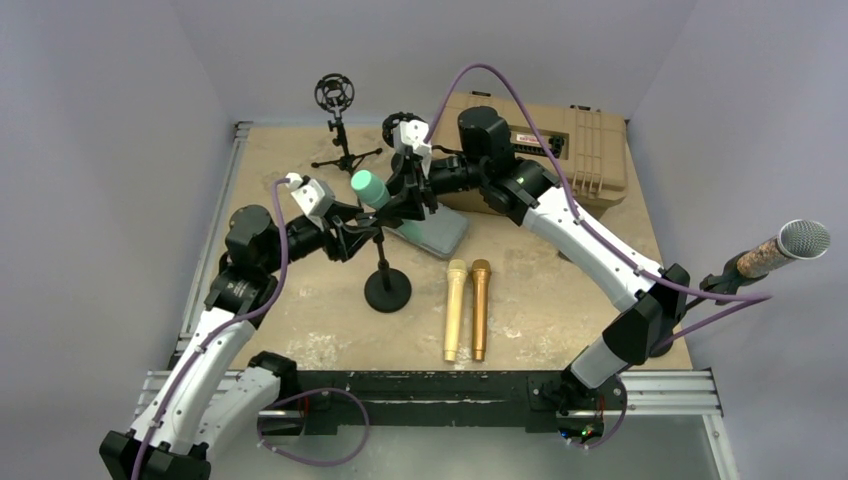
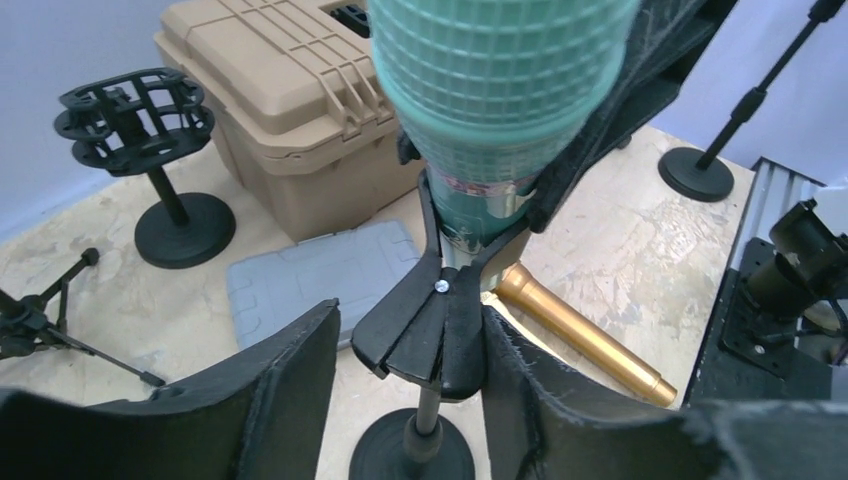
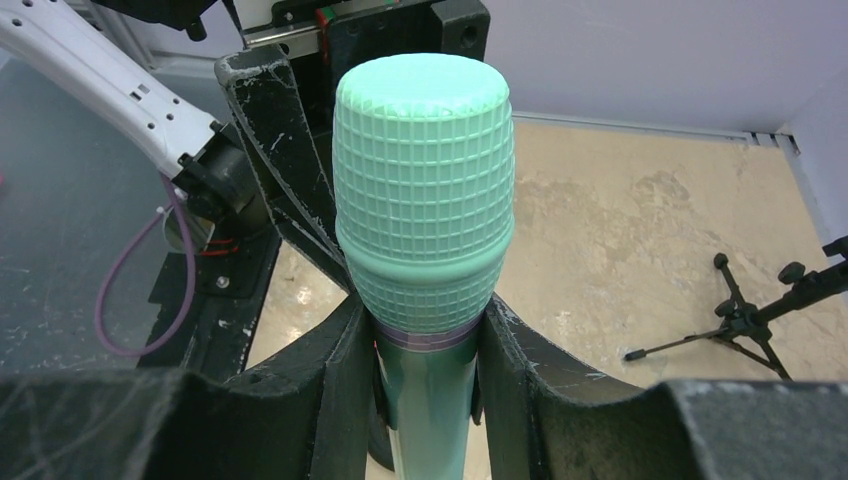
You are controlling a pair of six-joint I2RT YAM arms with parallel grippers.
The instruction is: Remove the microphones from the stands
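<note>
A green microphone (image 1: 368,187) sits tilted in the black clip of a round-based stand (image 1: 387,290). My right gripper (image 1: 402,195) is shut on the microphone's body just below its mesh head (image 3: 425,190), with both fingers pressed against it (image 3: 428,385). My left gripper (image 1: 368,226) straddles the stand's clip (image 2: 440,320) below the microphone (image 2: 500,90). Its right finger (image 2: 540,390) touches the clip. A thin gap shows between its left finger (image 2: 280,380) and the clip. The stand's base (image 2: 412,450) rests on the table.
Two gold microphones (image 1: 457,310) (image 1: 481,308) lie side by side right of the stand. A grey flat case (image 1: 435,230) and a tan hard case (image 1: 560,150) sit behind. A shock-mount tripod stand (image 1: 335,95) is at the back. Another microphone on a stand (image 1: 790,245) is at the far right.
</note>
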